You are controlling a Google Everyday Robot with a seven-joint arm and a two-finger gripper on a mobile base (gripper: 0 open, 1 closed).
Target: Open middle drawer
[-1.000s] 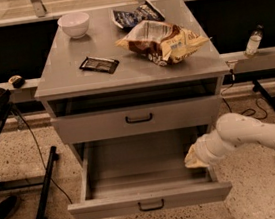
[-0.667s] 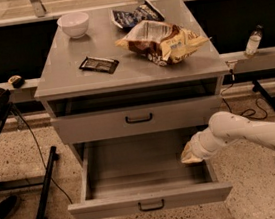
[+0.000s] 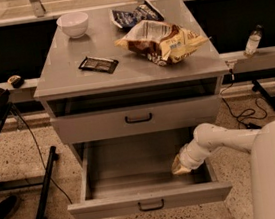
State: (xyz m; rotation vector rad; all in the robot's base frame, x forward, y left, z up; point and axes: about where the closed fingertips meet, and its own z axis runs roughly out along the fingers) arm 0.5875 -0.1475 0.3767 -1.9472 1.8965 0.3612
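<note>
Cabinet [image 3: 67, 75], two handled drawers: middle drawer [image 3: 94, 126], open bottom drawer [image 3: 110, 207] with one pincer [image 3: 179, 167], state unclear.

- No word, brand, number or sign can be read anywhere in the view.
- The tan and brown snack bag [image 3: 161, 40] on the cabinet top [image 3: 68, 78] carries printing, but none of it can be made out.
- The dark blue bag [image 3: 135, 15] behind it shows pale marks, too blurred to read.
- The flat dark packet [image 3: 98, 64] toward the left of the top has a lighter patch that is not legible.
- The bottle [image 3: 252, 42] on the ledge to the right is too small to tell any label.
- The gripper [image 3: 180, 165] sits inside the pulled-out bottom drawer [image 3: 115, 206], near its right wall, with no readable marking on it.
</note>
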